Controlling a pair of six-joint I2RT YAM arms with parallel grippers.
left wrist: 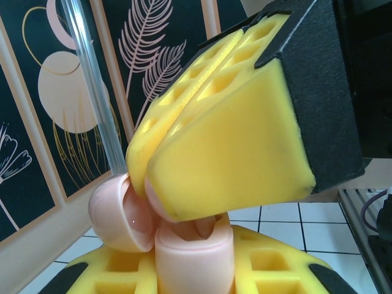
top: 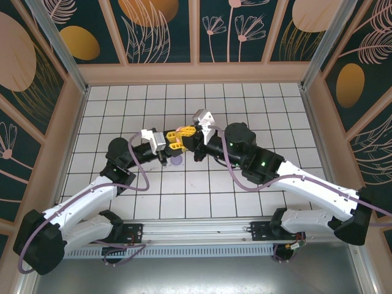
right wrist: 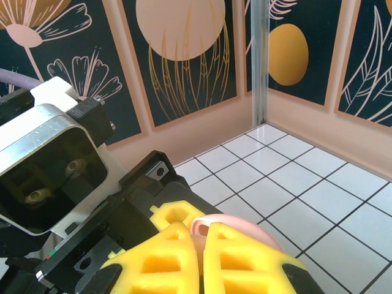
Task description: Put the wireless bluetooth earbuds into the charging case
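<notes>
Desk (top: 263, 110) centre from above: left gripper (top: 171, 148) meets right gripper (top: 184, 135), purple piece (top: 176, 161) below. Left wrist close-up: left clamps open pink case (left wrist: 193, 260); right pinched tight, catch unclear.

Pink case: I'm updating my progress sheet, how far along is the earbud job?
Done: the pink case is open, its lid tipped back. In hand: the left gripper grips it; the right gripper, shut, is at its mouth, load unclear. Left: finishing the pink set; a purple item lies on the tiles.
</notes>
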